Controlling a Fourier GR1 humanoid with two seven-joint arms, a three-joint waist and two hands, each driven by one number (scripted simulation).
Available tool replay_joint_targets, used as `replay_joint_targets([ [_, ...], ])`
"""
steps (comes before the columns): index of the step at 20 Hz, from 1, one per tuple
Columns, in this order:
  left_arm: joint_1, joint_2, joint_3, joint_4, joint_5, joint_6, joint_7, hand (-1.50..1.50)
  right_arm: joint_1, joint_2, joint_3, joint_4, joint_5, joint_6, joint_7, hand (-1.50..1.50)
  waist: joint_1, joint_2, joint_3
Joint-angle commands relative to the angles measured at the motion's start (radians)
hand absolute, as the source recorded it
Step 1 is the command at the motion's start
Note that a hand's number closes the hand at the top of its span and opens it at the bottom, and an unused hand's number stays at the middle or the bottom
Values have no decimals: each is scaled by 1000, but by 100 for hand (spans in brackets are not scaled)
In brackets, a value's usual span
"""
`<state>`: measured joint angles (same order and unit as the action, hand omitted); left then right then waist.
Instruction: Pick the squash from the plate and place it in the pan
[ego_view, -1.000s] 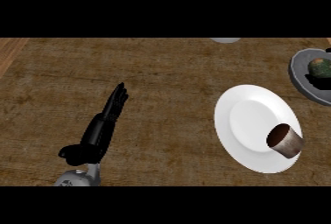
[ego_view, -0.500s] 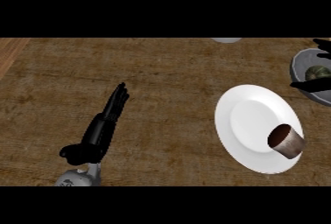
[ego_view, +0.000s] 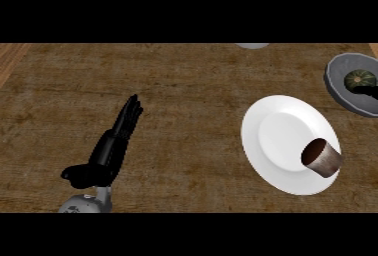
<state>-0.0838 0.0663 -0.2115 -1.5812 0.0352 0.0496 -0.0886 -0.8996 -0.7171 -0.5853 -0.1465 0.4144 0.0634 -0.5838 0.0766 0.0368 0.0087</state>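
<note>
You see the dark green squash (ego_view: 361, 78) lying in the grey pan (ego_view: 345, 92) at the right edge of the counter (ego_view: 184, 100). The white plate (ego_view: 277, 140) beside the pan carries only a brown cup (ego_view: 322, 158), tipped on its side. Your left hand (ego_view: 111, 145) rests at lower left, fingers straight and together. Your right hand is almost out of view.

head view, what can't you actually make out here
- Right hand: only a black sliver shows at the right edge, beside the squash; its fingers cannot be told.
- Pan: cut off by the right edge.
- Pale object at the top edge: mostly cut off, cannot be identified.
- Cup lying on the plate: dark inside, contents unclear.
- Left hand: open, forearm cut off below.
</note>
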Motion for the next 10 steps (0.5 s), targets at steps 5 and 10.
replay_joint_targets([
  [5, 18, 7, 7, -29, -7, 11, 14, 0, 73, -114, -74, 47, -87, 353, -58, -150, -19, -10, 0],
  [10, 1, 19, 40, -6, 6, 3, -1, 0, 155, -163, -57, 28, -77, 534, -157, -150, -27, -8, 1],
])
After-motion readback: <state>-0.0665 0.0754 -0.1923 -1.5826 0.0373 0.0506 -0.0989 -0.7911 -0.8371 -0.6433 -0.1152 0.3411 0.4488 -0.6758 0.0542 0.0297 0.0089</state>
